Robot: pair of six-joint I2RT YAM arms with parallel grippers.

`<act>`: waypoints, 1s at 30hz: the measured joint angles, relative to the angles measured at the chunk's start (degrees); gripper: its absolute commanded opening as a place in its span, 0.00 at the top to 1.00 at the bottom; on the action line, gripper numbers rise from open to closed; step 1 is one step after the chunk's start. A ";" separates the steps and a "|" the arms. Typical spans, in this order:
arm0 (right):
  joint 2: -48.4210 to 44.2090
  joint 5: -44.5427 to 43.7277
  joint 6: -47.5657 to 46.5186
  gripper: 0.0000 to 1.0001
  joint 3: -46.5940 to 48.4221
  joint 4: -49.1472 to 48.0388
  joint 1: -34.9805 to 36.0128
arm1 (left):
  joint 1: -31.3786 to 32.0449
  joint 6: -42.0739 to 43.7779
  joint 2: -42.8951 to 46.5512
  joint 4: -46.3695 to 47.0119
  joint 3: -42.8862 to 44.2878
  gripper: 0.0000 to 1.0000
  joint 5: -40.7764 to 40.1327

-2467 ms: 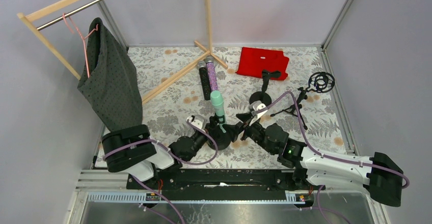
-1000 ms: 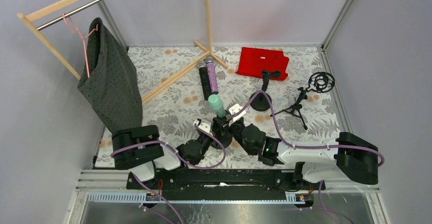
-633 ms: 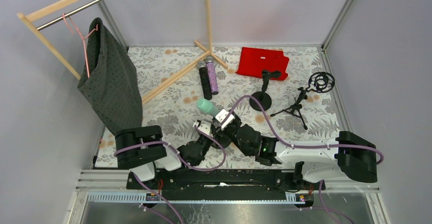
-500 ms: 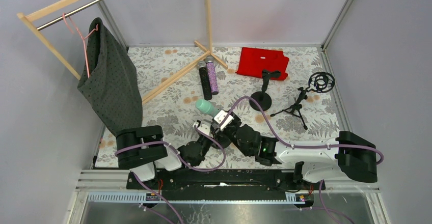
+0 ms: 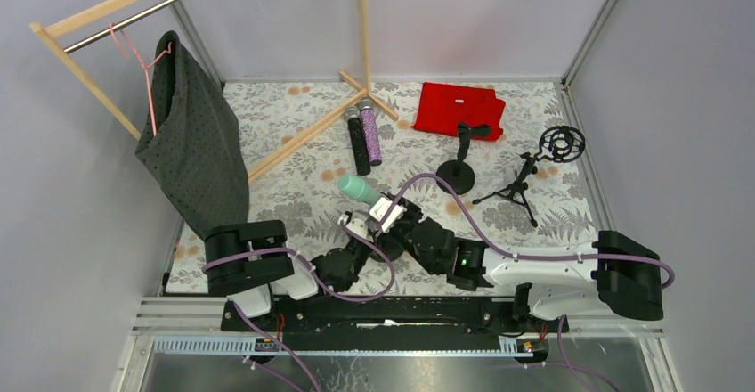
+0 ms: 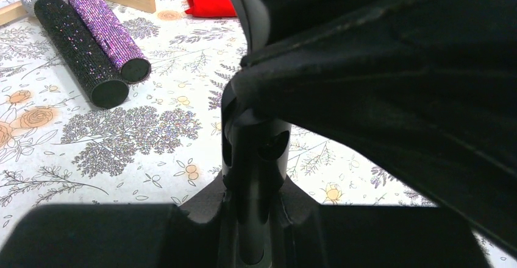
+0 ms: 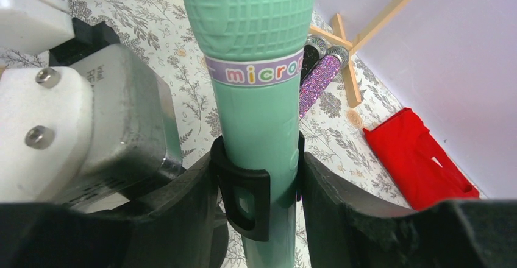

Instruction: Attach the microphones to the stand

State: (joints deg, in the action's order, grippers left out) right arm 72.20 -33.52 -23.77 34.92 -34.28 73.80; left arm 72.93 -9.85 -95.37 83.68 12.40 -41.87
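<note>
From up top I see the mint-green plastic stick microphone (image 5: 357, 188) near the middle of the flower-patterned tablecloth (image 5: 294, 198), tilted with its head toward the left. On the right wrist view, the right gripper (image 7: 256, 219) is pinching it. The two fingers press in from either side on the black plastic clip (image 7: 244, 198) that wraps the handle just below the printed band.

The left gripper (image 6: 253, 225) sits low beside it, its fingers pressed together on a thin black stand post (image 6: 251, 158) — the post rises straight up between them.

The black glittery microphone with a silver mesh head (image 6: 74, 44) and the purple glittery microphone (image 6: 107, 27) lie flat and touching side by side on the cloth farther back, well apart from both grippers. A red folded cloth (image 5: 458, 109) lies at the far edge.
</note>
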 measured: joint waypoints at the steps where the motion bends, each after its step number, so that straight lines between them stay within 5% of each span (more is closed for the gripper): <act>1: -0.26 0.02 -0.35 1.00 0.07 0.55 0.07 | 0.07 0.17 0.00 -0.02 0.00 1.00 0.02; 10: -1.53 -0.09 -1.86 1.00 0.42 3.45 0.46 | 0.55 1.31 -0.07 -0.44 0.33 0.95 -0.22; 19: -2.54 -2.14 2.29 1.00 -3.74 -3.17 0.42 | 1.05 0.39 0.81 -4.72 0.59 0.05 -0.07; 20: -2.56 -2.56 2.14 1.00 -3.82 -3.28 0.33 | 1.11 0.28 1.20 -5.38 0.22 0.02 -0.04; 30: -2.38 -3.08 3.65 1.00 -5.31 -6.78 0.28 | 3.87 -1.22 14.80 -14.69 -3.43 0.01 1.46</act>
State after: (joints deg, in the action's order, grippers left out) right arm 69.82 -36.60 -20.12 29.61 -41.06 74.08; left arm 76.79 -11.07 -80.58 68.99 8.97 -40.40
